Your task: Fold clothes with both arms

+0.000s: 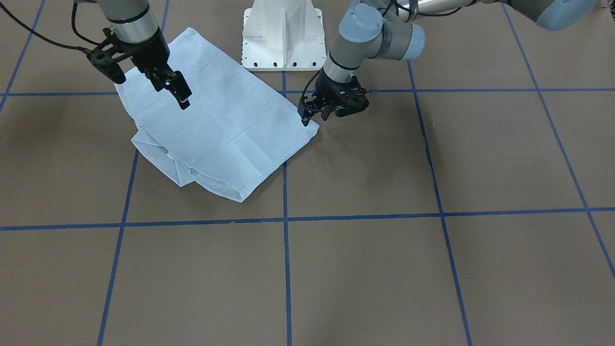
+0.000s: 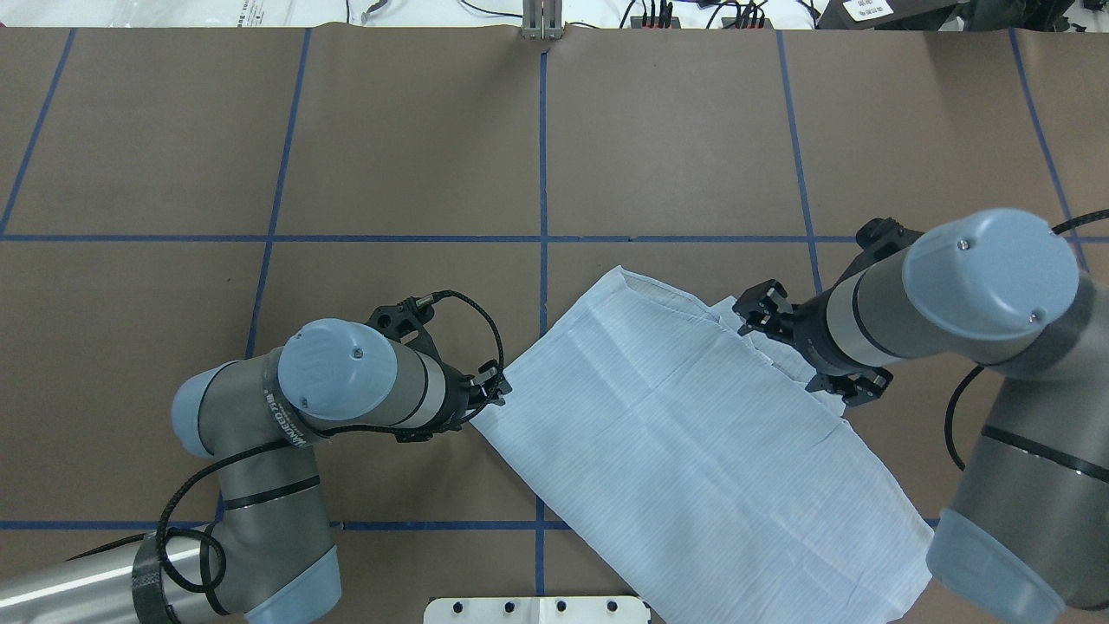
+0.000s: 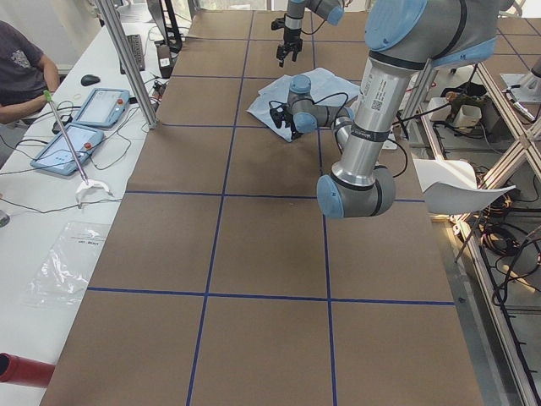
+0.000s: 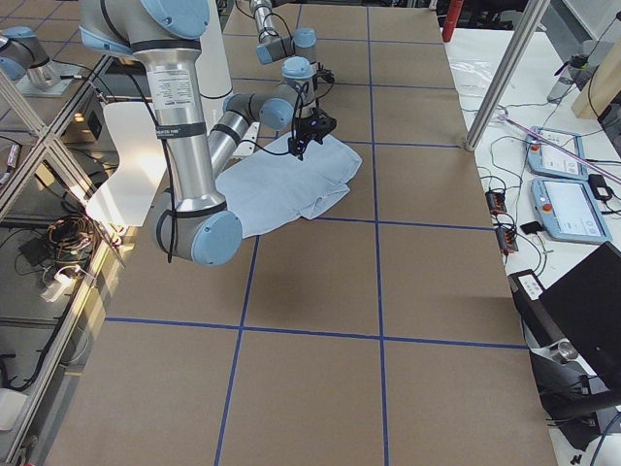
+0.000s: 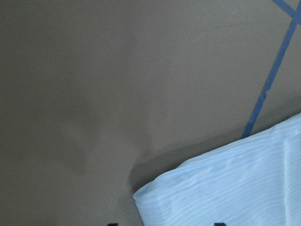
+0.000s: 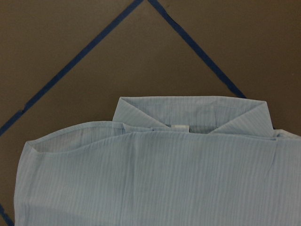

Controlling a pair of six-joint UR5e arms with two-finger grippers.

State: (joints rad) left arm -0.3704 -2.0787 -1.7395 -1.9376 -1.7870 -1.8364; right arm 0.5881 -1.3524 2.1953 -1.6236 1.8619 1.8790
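The shirt (image 2: 676, 451) lies flat on the bench (image 2: 416, 130) as a long folded rectangle. Its long axis slants from the near right, beside the white pedestal (image 1: 283, 33), out to the far middle. The short left end is the free one. At that end's near corner sits the left gripper (image 2: 496, 387), low over the bench, with its jaws parted and empty and the corner just ahead of them. Farther out, the right gripper (image 2: 762, 305) hangs above the long far-right edge, over the collar (image 6: 193, 110) and its neck tag (image 6: 179, 127). Its jaws look parted too, holding nothing. The short end's far corner has no jaws at it. It lies to the left of the right gripper, along the collar edge. A fold along the long axis would likely need that arm to shift there first.
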